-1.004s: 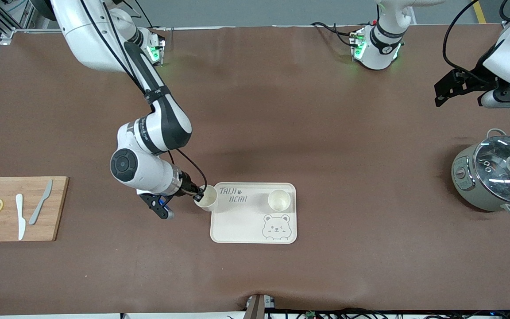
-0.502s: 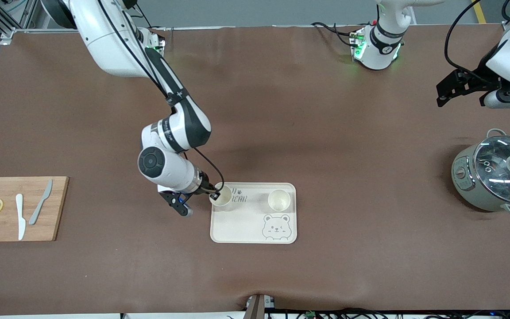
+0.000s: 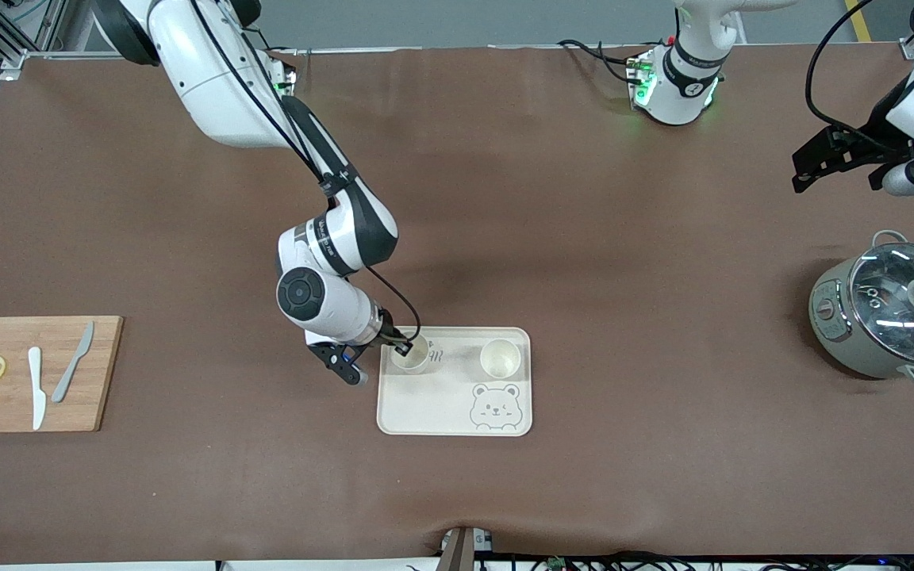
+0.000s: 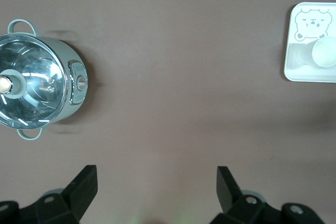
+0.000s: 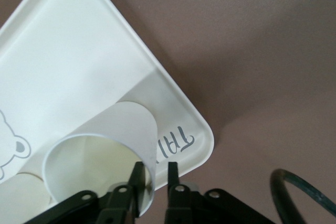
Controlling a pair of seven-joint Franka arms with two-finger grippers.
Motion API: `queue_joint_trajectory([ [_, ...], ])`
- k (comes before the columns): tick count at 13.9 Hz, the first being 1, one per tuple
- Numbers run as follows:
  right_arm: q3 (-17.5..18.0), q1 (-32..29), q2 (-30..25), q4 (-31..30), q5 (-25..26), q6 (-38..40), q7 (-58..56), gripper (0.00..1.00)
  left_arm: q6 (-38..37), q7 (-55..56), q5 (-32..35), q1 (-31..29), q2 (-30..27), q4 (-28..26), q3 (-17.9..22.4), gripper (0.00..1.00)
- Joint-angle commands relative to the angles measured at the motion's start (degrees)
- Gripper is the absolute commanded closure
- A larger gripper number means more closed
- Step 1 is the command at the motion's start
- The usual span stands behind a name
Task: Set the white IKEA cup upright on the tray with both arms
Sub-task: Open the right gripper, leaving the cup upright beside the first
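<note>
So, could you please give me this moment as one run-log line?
right gripper: fingers straddling rim of cup upright on tray | left gripper: open, waiting above table near pot | second cup: upright on tray

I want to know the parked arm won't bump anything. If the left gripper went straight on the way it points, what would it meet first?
Probably just the bare table: the left gripper is open, the pot and tray lie off to either side.

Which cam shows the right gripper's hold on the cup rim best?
Right wrist view: the right gripper straddles the cup wall, a slight gap visible, over the tray. Front view shows only gripper and cup from above. Left wrist view shows neither, though it shows the other cup.
</note>
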State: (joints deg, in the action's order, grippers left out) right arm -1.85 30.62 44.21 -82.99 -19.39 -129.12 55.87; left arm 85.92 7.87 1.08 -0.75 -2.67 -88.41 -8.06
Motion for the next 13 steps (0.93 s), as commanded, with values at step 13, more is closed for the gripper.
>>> queue_joint_trajectory([
  [13, -7.3, -1.4, -6.5, 7.6, 1.4, 18.2, 1.0, 0.00, 0.0, -0.3, 0.7, -0.2, -0.5, 0.2, 0.0, 0.00],
])
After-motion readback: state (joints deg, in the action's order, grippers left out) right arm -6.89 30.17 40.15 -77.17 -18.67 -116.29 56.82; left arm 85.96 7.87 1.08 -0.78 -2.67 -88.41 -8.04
